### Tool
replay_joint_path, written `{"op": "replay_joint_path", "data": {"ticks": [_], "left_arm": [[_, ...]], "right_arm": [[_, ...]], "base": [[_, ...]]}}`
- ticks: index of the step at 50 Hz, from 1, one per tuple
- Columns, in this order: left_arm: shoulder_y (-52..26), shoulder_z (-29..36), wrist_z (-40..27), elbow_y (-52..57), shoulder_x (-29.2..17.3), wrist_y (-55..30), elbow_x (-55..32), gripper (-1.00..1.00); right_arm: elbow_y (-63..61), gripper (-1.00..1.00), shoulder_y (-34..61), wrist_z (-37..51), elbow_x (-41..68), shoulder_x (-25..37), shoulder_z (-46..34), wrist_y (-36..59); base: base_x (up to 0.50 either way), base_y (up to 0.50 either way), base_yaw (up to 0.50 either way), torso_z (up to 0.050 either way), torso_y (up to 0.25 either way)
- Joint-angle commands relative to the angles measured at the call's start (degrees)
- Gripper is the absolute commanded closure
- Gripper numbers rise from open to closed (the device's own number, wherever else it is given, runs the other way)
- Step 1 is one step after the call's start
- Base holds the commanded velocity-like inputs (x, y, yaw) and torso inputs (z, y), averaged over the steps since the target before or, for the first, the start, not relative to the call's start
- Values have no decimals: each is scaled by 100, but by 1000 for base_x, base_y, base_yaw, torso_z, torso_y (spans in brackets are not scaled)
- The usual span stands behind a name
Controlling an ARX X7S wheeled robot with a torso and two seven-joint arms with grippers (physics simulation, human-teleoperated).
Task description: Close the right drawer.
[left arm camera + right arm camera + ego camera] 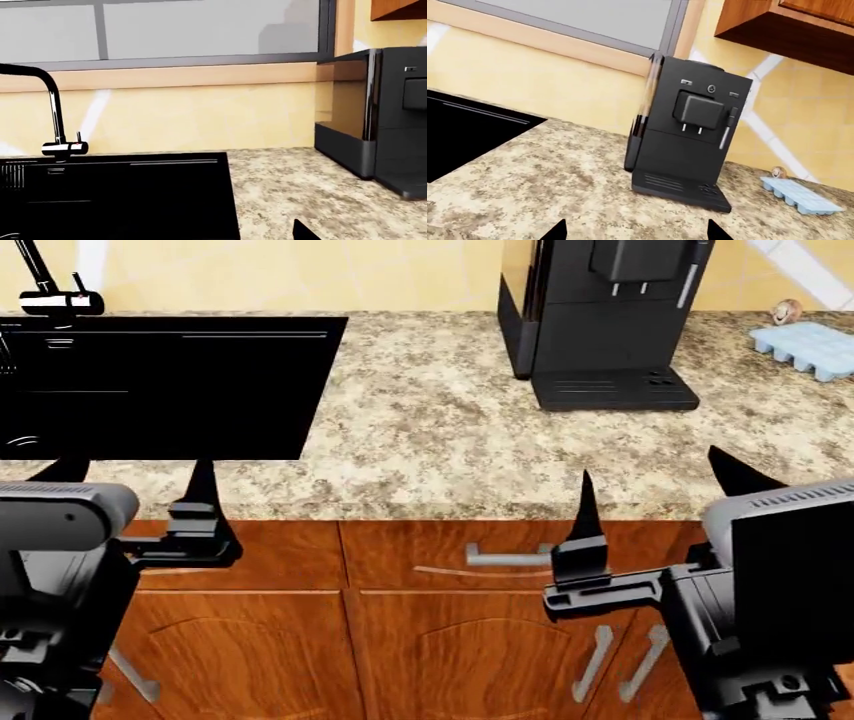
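In the head view, the right drawer (441, 552) is a reddish-brown front just under the counter edge, with a short silver bar handle (507, 559) and a pale curved line. Its front looks level with the neighbouring fronts, and no inside shows. My right gripper (661, 490) is open, its fingers pointing up in front of the counter edge, just right of the handle. My left gripper (131, 478) is open too, hanging before the sink's front edge. In the right wrist view the right gripper (637, 232) shows two dark tips wide apart over the counter. One left fingertip (303, 231) shows in the left wrist view.
A black sink (267, 430) with a faucet (51, 298) is set into the speckled counter (441, 440) at the left. A black coffee machine (601, 320) stands at the back, with a pale blue ice tray (807, 345) to its right. Arched cabinet doors (454, 660) with upright handles lie below the drawers.
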Motion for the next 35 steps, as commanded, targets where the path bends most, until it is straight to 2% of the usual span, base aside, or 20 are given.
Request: {"op": "replay_joint_path", "data": {"ticks": [1,4,9,18,25,29,35], "left_arm": [[-546,-486,-265,185,-400,-705,-832,-100],[-709,-496,-326,147,-464,-788,-916,-100],[-965,-633,-524,138,-550,-1021,-1322,-100],[-1022,-650,-601,143,-590,-1068,-1462,-100],[-1012,-634,-605,149,-613,-1040,-1457,-100],[-928,-606,-563,186,-619,-986,-1393,-100],[-917,-589,-561,188,-637,-961,-1390,-100]], "right_arm": [[-154,-100,1246,1300,2403,544,313,378],[-156,-100,1267,1305,2475,721,464,306],[-153,-100,1639,1305,2518,922,130,83],[-152,-100,2059,1300,2552,1069,-271,-157],[-149,-100,1926,1293,2650,967,59,-104],[-148,-100,2612,1305,2484,1174,-837,-291],[-154,-100,2642,1301,2456,1206,-872,-434]], "base": [[0,0,0,0,0],[0,0,0,0,0],[0,0,0,0,0],[0,0,0,0,0],[0,-90,-42,0,0],[-4,0,-184,0,0],[-55,2,-396,0,0]]}}
